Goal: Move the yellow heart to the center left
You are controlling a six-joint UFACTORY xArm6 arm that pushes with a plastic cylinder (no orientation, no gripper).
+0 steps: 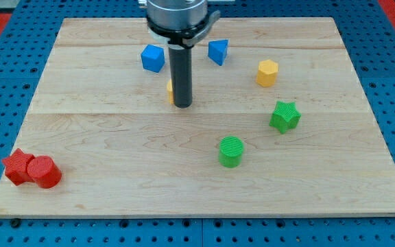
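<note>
The yellow heart (pixel 171 90) is almost wholly hidden behind the rod; only a thin yellow sliver shows at the rod's left edge, above the board's middle. My tip (pixel 183 105) rests on the board right against that sliver, on its right and slightly toward the view's bottom. A blue cube (pixel 153 58) sits up and left of the tip. A blue triangular block (pixel 217 51) sits up and right of it.
A yellow hexagonal block (pixel 267 72) lies at the right. A green star (pixel 284 116) is below it, and a green cylinder (pixel 231 151) sits lower middle. A red star (pixel 18 166) and red cylinder (pixel 44 172) touch at the wooden board's (pixel 101 137) bottom left corner.
</note>
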